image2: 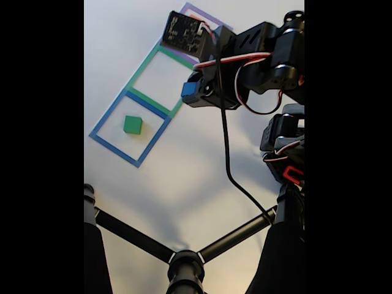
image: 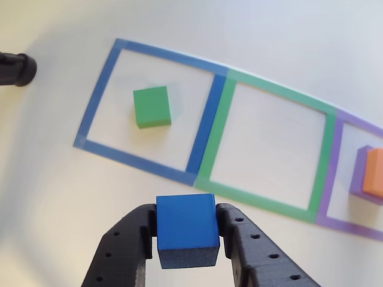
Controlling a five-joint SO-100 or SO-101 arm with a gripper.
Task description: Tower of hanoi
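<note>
My black gripper (image: 187,233) is shut on the small blue cube (image: 186,227), held above the table near the green tape square; the cube (image2: 188,90) also shows in the fixed view, clamped in the gripper (image2: 191,92). The green block (image: 152,106) lies inside the blue tape square (image: 206,122), seen too in the fixed view (image2: 132,125). At the right edge of the other view, the orange block (image: 375,173) rests on the purple block (image: 358,178) inside the purple tape square. In the fixed view the arm hides those two.
The green tape square (image: 323,158) in the middle holds nothing. A black tripod (image2: 184,260) spreads its legs across the bottom of the fixed view, and a black foot (image: 18,69) pokes in at the left of the other view. A black cable (image2: 228,159) hangs from the arm.
</note>
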